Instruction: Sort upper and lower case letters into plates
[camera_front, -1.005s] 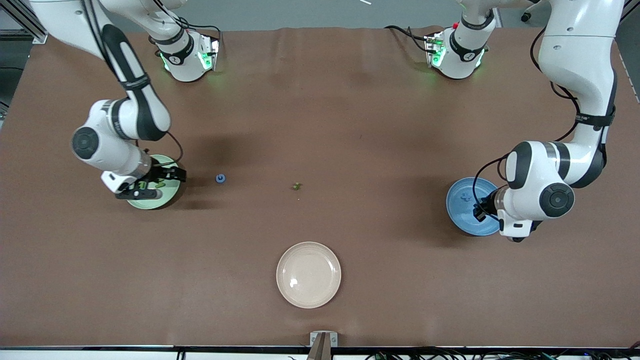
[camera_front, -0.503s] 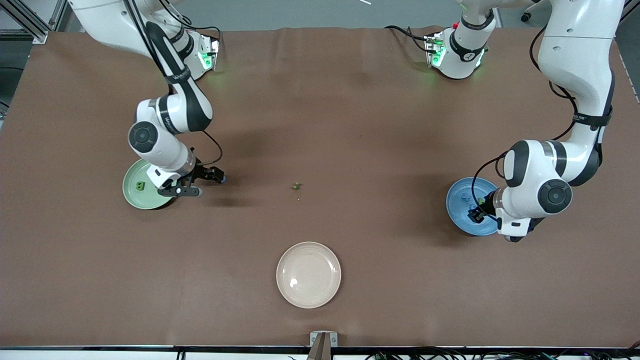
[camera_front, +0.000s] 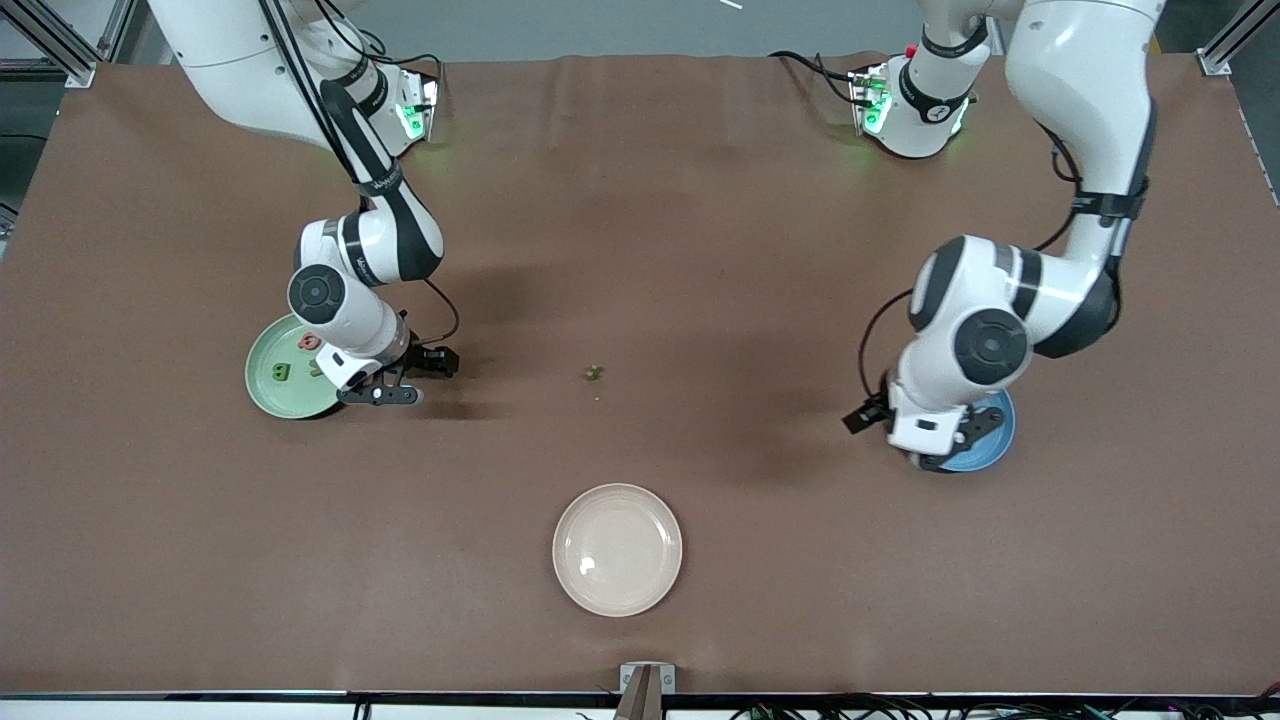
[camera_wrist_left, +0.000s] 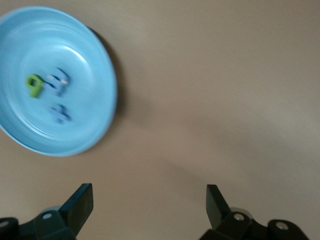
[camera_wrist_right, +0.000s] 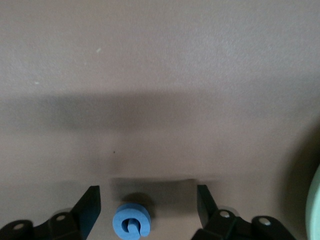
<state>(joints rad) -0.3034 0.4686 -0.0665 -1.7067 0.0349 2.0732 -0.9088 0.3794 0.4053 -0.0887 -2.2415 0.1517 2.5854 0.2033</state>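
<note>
Front view, from the right arm's end across: mint green plate (camera_front: 270, 392) holding pink and green letters (camera_front: 283, 372); right gripper (camera_front: 408, 378) just beside it, fingers spread apart around the blue letter (camera_wrist_right: 130, 223) on the table (camera_front: 700, 250), not gripping. Then small green letter (camera_front: 593, 373) mid-table; cream plate (camera_front: 617, 549) nearer the camera. Last, left gripper (camera_wrist_left: 150, 207), fingers wide and empty, over bare table beside the blue plate (camera_wrist_left: 95, 65), which holds one green and two blue letters (camera_wrist_left: 35, 85).

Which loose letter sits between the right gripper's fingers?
The blue letter, on the table beside the mint green plate, sits inside the right gripper. The green letter lies mid-table, untouched.
</note>
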